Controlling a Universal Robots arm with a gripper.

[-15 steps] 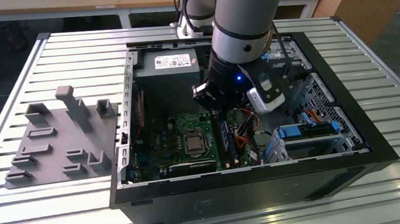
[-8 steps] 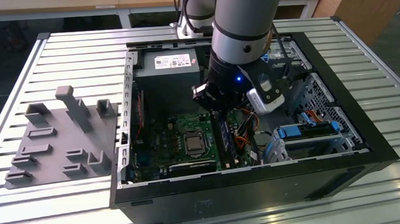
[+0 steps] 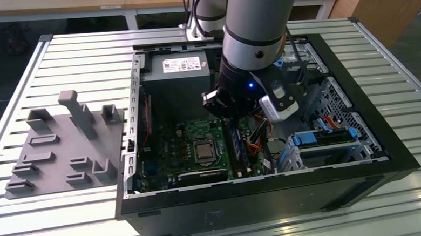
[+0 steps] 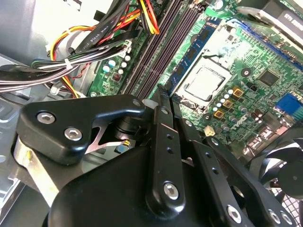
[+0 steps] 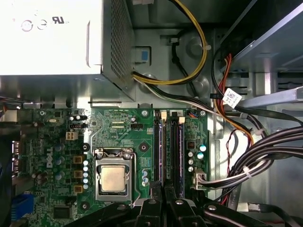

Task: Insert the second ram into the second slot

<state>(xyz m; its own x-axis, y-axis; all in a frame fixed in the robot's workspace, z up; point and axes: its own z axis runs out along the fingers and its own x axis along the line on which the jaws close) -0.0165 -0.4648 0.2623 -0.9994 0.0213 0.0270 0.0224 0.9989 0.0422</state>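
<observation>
Slatted metal worktop (image 3: 63, 55) carrying an open black computer case (image 3: 272, 201), side panel off. Reaching down into it, 1 grey arm (image 3: 253, 34), above the green motherboard (image 5: 118, 127). Pincer (image 5: 163, 188) closed, fingertips (image 4: 162, 97) pressed together in both wrist views, hovering low over the near end of the memory slots, beside the processor socket (image 5: 113, 178). Second ram (image 5: 160, 142) standing on edge in a slot, seen as 1 thin dark blue strip, starting just beyond the pincer tips and in line with them. Cannot tell if touching, or if fully seated. Long axis along the slot, parallel to the neighbouring slot, pointing away from the pincer toward the silver power supply (image 5: 47, 42). In the exterior view, running from the case's far side toward its near side.
</observation>
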